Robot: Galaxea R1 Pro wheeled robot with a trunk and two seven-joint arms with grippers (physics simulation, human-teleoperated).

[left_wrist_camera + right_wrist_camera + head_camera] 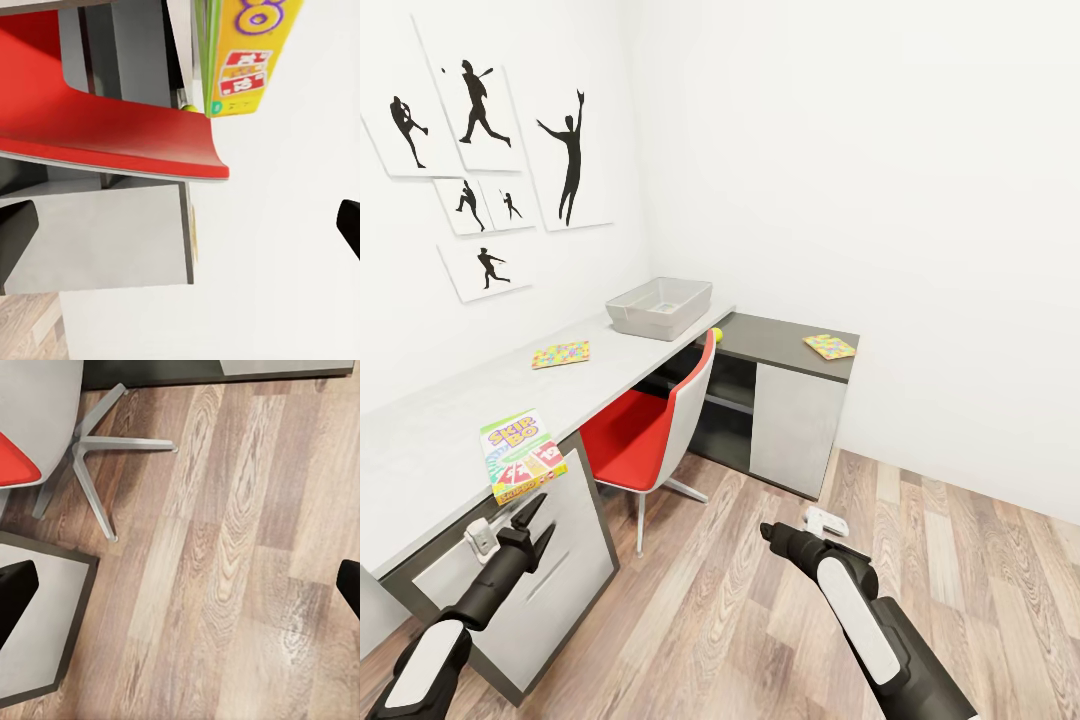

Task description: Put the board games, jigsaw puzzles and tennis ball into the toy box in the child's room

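The SKIP-BO board game [520, 457] lies flat at the near edge of the pale table [430, 425]. My left gripper [537, 517] hangs just below and in front of it, open and empty; in the left wrist view the gripper [180, 229] has its fingers spread wide and the box [247, 60] lies ahead. One jigsaw puzzle [560, 354] rests mid-table, another [829, 346] on the dark cabinet section. The tennis ball [716, 335] sits beside the grey toy box [659, 305] in the corner. My right gripper [770, 531] hovers open over the floor [225, 555].
A red and white swivel chair [660, 420] stands tucked at the desk between me and the toy box, its metal base [97, 450] on the wood-plank floor. Drawers [550, 560] sit under the near desk end. Silhouette pictures [490, 150] hang on the left wall.
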